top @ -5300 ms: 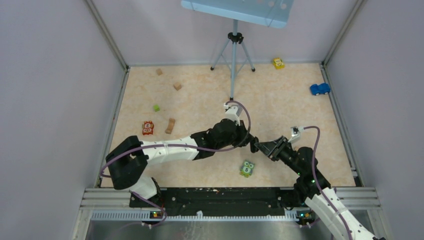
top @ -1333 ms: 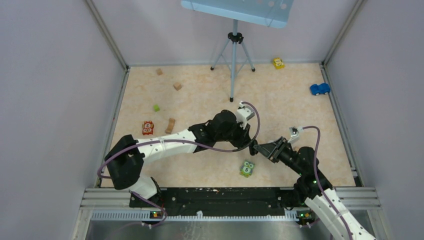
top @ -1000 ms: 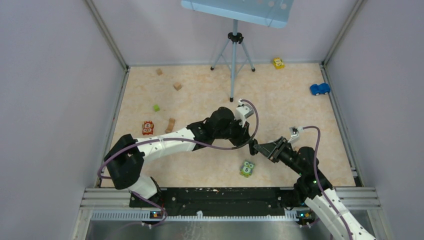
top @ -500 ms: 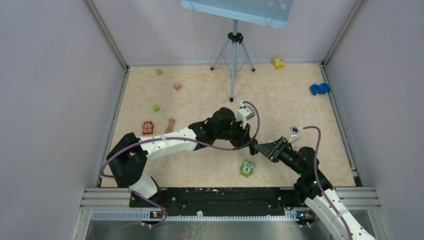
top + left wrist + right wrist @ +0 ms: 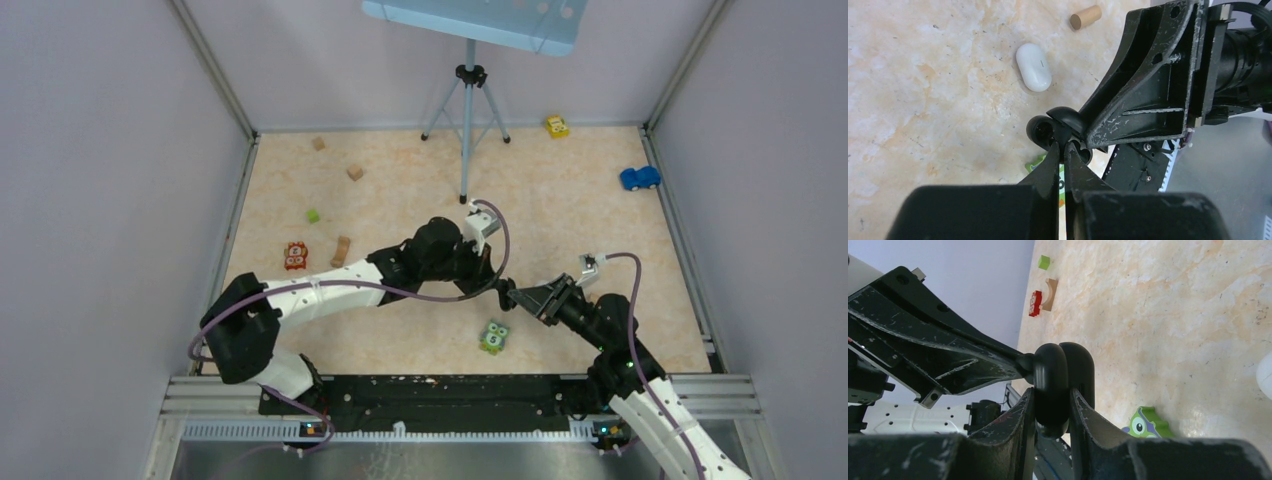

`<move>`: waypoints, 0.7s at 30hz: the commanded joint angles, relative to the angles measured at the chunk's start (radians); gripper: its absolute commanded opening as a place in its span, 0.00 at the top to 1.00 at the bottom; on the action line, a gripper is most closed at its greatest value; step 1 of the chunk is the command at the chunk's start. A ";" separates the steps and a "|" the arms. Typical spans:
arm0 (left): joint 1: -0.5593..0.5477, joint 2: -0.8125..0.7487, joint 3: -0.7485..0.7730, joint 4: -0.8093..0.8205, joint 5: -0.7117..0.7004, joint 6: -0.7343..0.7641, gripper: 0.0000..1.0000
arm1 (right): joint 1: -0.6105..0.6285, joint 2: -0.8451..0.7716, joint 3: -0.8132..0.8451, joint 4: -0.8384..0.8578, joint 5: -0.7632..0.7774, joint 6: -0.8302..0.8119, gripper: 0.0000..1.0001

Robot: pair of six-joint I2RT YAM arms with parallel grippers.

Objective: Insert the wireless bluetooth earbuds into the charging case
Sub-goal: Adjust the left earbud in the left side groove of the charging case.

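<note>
Enclosing mottled beige tabletop (image 5: 400, 170), lilac walls (image 5: 100, 200).

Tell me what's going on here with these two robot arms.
The right gripper is clamped on a black charging case, which looks open. The left gripper is shut, with its tips right at the case's wells. It pinches no earbud. A white case lies on the table nearby.

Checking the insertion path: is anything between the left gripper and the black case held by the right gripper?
Nothing visible. The shut left gripper has its tips right at the black case, which the right gripper holds. The white case lies apart on the table.
</note>
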 commanded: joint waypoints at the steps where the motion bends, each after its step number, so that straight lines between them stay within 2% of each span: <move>1: 0.001 -0.095 -0.040 0.088 -0.075 -0.046 1.00 | -0.004 -0.010 0.049 0.033 0.013 0.005 0.95; 6: 0.000 -0.121 -0.057 0.081 -0.144 -0.118 1.00 | -0.004 -0.010 0.058 0.042 0.029 0.014 0.95; 13: -0.009 -0.162 -0.173 0.250 -0.222 -0.362 1.00 | -0.003 -0.011 0.053 0.059 0.063 0.031 0.95; 21: -0.020 -0.137 -0.174 0.258 -0.235 -0.419 1.00 | -0.004 -0.009 0.046 0.073 0.053 0.034 0.95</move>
